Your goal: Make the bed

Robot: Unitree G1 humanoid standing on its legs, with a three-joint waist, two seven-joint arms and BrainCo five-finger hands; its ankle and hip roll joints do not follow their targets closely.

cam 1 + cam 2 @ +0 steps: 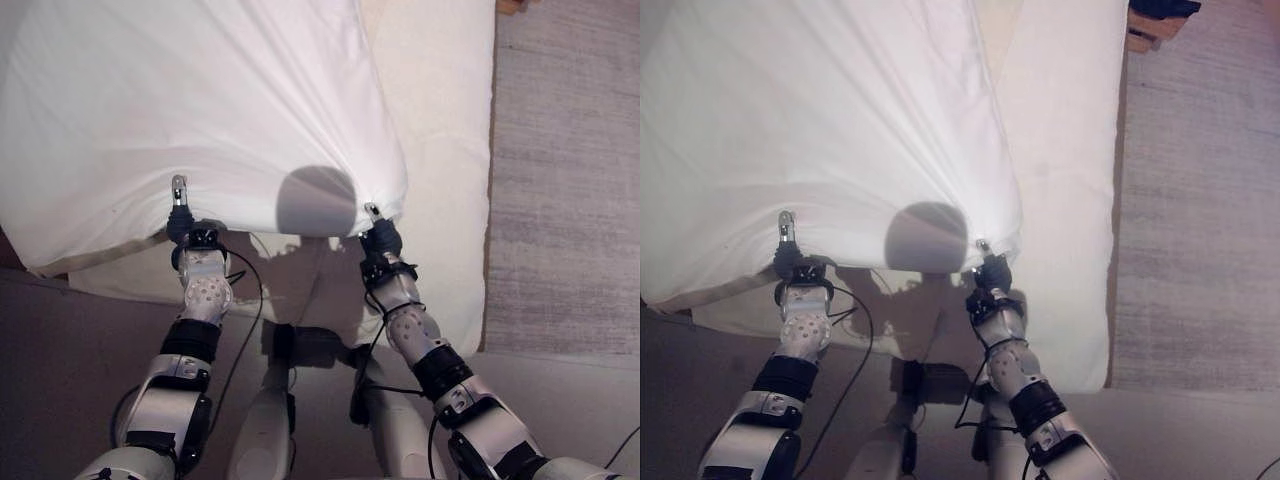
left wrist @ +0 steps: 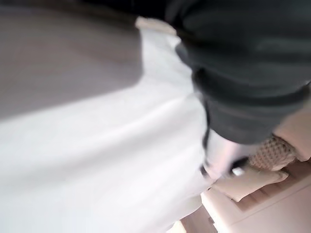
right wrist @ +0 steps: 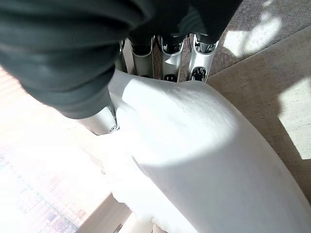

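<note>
**Sheet edge held by the right hand, the left hand's grip on it unclear, bed lies ahead toward 12 o'clock**

Bed (image 1: 440, 150): cream mattress surface, long axis running 6 to 12 o'clock away from the robot. A bare strip shows along the 3 o'clock side; grey carpet (image 1: 565, 180) beyond that.

White sheet (image 1: 180, 100): lifted and billowing over the left and centre of the bed, covering it from the 9 o'clock edge to roughly the middle. Its near hem hangs between the two hands, taut with folds fanning out from each hand. Everything left to spread lies from the hands toward 12 o'clock and toward 3 o'clock, where the mattress is still uncovered.

Left hand (image 1: 181, 215): partway along the hem, with more sheet toward 9 o'clock, one finger pointing up against the cloth. Its wrist view shows cloth beside the cover, but I cannot tell whether the fingers clamp it.

Right hand (image 3: 165, 56): at the hem's 3 o'clock end, thumb over the sheet with the fingers beneath, pinching it. It is the nearer hand to the bare strip.

Judgement: the next pull wants to go toward 3 o'clock.

Writing: none legible.
</note>
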